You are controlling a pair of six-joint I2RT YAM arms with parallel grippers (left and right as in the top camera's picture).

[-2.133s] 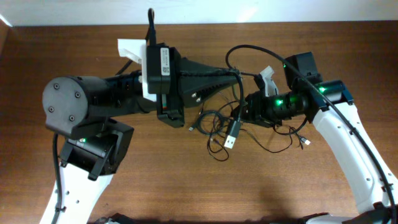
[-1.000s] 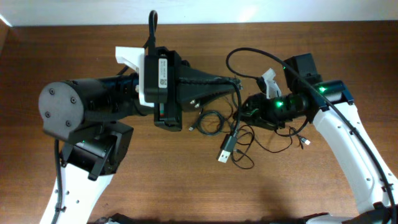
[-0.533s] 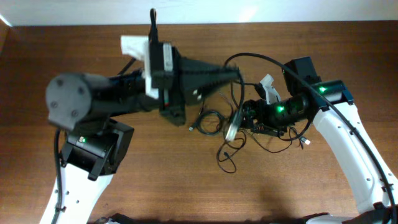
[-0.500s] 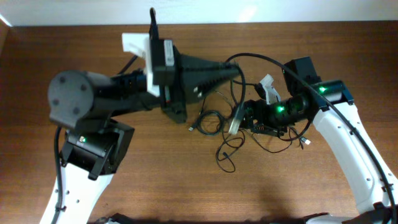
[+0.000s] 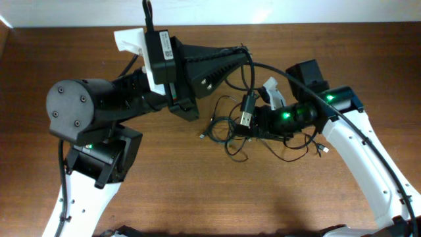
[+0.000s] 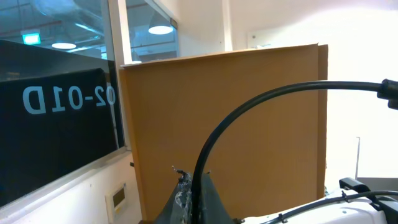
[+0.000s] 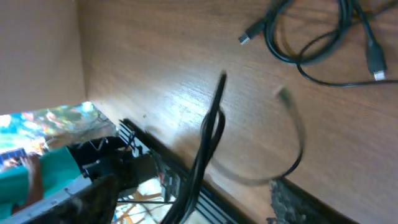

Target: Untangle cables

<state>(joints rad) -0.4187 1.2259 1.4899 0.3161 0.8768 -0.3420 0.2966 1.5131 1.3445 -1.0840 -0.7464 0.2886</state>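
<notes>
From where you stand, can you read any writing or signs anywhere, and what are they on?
"02-01D": large pale characters on the dark window pane, seen mirrored.
Green ceiling sign: too small to read.
Label on the left arm's black box: too small to read.

The cables (image 5: 225, 129) lie in a knot on the table (image 5: 197, 191), near its middle. The left gripper (image 5: 247, 54) stands at one o'clock from the knot, the right gripper (image 5: 254, 122) just beside it at three o'clock. A plug (image 5: 247, 110) sits between the grippers. A loose strand (image 5: 309, 147) lies at four o'clock from the right gripper.
</notes>
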